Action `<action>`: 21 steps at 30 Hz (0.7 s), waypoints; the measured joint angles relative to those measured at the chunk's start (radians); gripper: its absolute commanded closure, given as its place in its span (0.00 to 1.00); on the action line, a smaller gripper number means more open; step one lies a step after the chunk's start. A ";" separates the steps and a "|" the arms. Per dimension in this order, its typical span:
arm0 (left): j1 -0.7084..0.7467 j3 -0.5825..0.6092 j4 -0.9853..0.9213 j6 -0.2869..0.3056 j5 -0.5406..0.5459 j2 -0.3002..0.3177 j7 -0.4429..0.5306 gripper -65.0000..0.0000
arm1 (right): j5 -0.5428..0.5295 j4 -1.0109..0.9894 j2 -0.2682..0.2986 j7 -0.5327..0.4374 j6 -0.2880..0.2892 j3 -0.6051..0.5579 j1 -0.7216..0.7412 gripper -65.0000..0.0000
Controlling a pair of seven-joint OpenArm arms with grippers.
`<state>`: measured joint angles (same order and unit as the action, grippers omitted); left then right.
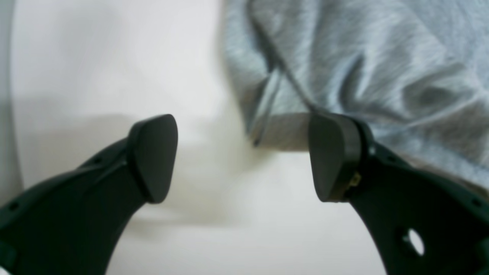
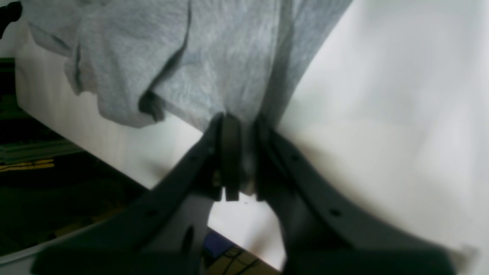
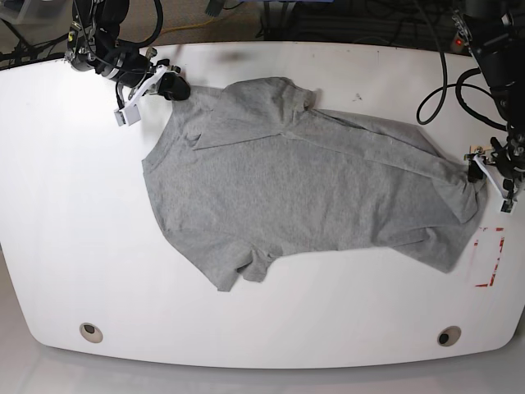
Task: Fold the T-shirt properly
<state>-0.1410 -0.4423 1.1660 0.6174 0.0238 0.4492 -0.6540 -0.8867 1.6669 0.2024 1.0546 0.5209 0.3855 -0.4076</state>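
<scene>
Grey T-shirt (image 2: 214, 65) pinched by right pincer (image 2: 240, 160); left pincer (image 1: 244, 158) spread.

A glossy white worktop (image 3: 66, 246) with rounded corners fills most of the base view, with two round metal-ringed holes (image 3: 92, 332) near its front edge and a red-outlined rectangle (image 3: 487, 256) marked near its right end. Dark cables (image 3: 361, 20) lie tangled on the far side of the worktop, and a pale grey floor shows in front. Past the worktop edge in the right wrist view lie dark clutter and a yellow-striped object (image 2: 26, 165), too blurred to identify.
</scene>
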 measured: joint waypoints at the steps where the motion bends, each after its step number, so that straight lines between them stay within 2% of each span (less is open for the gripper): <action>1: 0.005 0.001 0.000 0.000 0.000 -0.004 0.016 0.23 | 0.000 0.000 0.000 0.000 0.000 0.000 0.000 1.00; 5: 0.031 0.005 -0.031 0.001 0.006 -0.005 0.088 0.23 | 0.000 0.000 0.002 0.000 0.000 0.003 0.002 1.00; 7: 0.038 0.009 -0.072 -0.001 0.023 -0.004 0.122 0.28 | 0.000 0.000 0.002 0.000 0.000 0.003 0.002 1.00; 10: 0.019 0.048 -0.106 -0.003 0.032 0.012 0.135 0.45 | 0.000 0.000 0.000 0.000 0.000 0.003 0.002 1.00; 14: 0.001 0.080 -0.109 -0.003 0.027 0.003 0.134 0.68 | -0.007 0.000 -0.005 0.002 0.003 0.044 0.002 1.00; 17: 0.017 0.078 -0.106 0.004 0.042 0.003 0.147 0.89 | -0.003 0.000 0.000 0.003 0.002 0.077 0.009 1.00; 19: 0.021 0.077 -0.104 0.005 0.039 0.003 0.145 0.96 | 0.005 0.000 0.008 0.004 0.000 0.079 0.024 1.00; 21: 0.037 0.077 -0.080 0.004 0.035 0.003 0.133 1.00 | 0.002 0.000 0.010 0.002 0.000 0.078 0.036 1.00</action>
<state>-0.1040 -0.3656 1.0863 0.6216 0.0589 0.4522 -0.5213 -0.8852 1.6669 0.2127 1.0569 0.5209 0.4637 -0.3714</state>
